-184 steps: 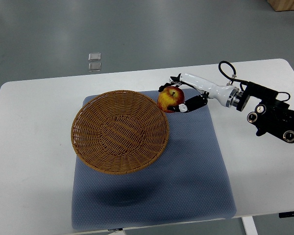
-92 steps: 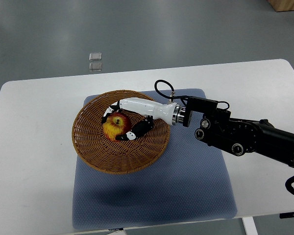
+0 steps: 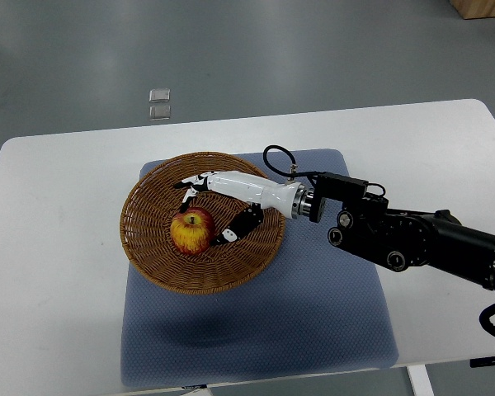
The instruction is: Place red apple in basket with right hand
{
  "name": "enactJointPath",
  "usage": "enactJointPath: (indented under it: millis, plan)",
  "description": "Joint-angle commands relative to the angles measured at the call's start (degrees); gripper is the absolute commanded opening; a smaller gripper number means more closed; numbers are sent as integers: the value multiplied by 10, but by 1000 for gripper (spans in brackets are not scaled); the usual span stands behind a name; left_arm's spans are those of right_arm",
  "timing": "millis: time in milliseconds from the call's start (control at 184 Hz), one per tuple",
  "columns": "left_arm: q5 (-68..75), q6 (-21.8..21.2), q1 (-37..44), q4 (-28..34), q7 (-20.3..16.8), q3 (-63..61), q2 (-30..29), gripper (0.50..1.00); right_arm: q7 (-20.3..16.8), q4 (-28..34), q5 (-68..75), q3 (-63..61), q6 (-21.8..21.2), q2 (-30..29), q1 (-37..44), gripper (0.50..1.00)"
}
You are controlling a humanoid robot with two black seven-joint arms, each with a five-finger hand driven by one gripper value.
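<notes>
A red and yellow apple [image 3: 191, 233] lies inside the round wicker basket [image 3: 153, 260], left of its middle. My right hand [image 3: 208, 209] reaches over the basket from the right, white with black fingertips. Its fingers [image 3: 194, 181] are spread open above and to the right of the apple, and the thumb [image 3: 233, 233] lies just right of the fruit. Nothing is held in the hand. The black forearm [image 3: 412, 241] crosses the mat toward the right edge.
The basket sits on a blue-grey mat [image 3: 330, 305] on a white table [image 3: 58, 272]. Two small clear squares [image 3: 158, 103] lie on the grey floor beyond the table. A wooden box corner [image 3: 483, 7] shows at the top right.
The right hand carried the apple from the basket's right rim over the basket, then let it go. The apple now rests lower left in the basket, with the fingers spread away from it.
</notes>
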State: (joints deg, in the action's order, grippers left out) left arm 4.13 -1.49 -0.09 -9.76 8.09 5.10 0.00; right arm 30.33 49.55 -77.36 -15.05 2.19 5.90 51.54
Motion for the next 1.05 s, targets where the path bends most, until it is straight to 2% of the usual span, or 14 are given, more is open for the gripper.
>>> enactJointPath:
  millis: [0, 157, 163, 179, 282, 352, 439, 444, 558, 678, 683, 705, 791, 1041]
  plan:
    - [0, 0, 0, 0, 0, 0, 0, 1000, 1, 3, 43, -44, -3, 18, -13, 915]
    - [0, 0, 0, 0, 0, 0, 0, 1000, -2, 3, 120, -85, -22, 43, -20, 915]
    - [0, 0, 0, 0, 0, 0, 0, 1000, -4, 1, 172, -91, -47, 61, -21, 913]
    - [0, 0, 0, 0, 0, 0, 0, 1000, -5, -1, 198, -92, -58, 70, -22, 913]
    - [0, 0, 0, 0, 0, 0, 0, 1000, -19, -15, 317, -86, -90, 98, -28, 911]
    - [0, 0, 0, 0, 0, 0, 0, 1000, -26, -33, 382, -83, -98, 104, -41, 911]
    - [0, 0, 0, 0, 0, 0, 0, 1000, -26, -33, 382, -83, -98, 104, -41, 911]
    - [0, 0, 0, 0, 0, 0, 0, 1000, -28, -65, 456, -83, -109, 106, -59, 911]
    - [0, 0, 0, 0, 0, 0, 0, 1000, -35, -95, 542, -84, -130, 105, -75, 911]
    - [0, 0, 0, 0, 0, 0, 0, 1000, -46, -110, 627, -87, -138, 106, -82, 913]
    - [0, 0, 0, 0, 0, 0, 0, 1000, -54, -118, 674, -86, -140, 106, -84, 913]
    - [0, 0, 0, 0, 0, 0, 0, 1000, -57, -123, 694, -85, -141, 106, -86, 915]
    - [0, 0, 0, 0, 0, 0, 0, 1000, -55, -135, 753, -89, -140, 106, -93, 919]
    - [0, 0, 0, 0, 0, 0, 0, 1000, -51, -144, 772, -89, -139, 115, -94, 921]
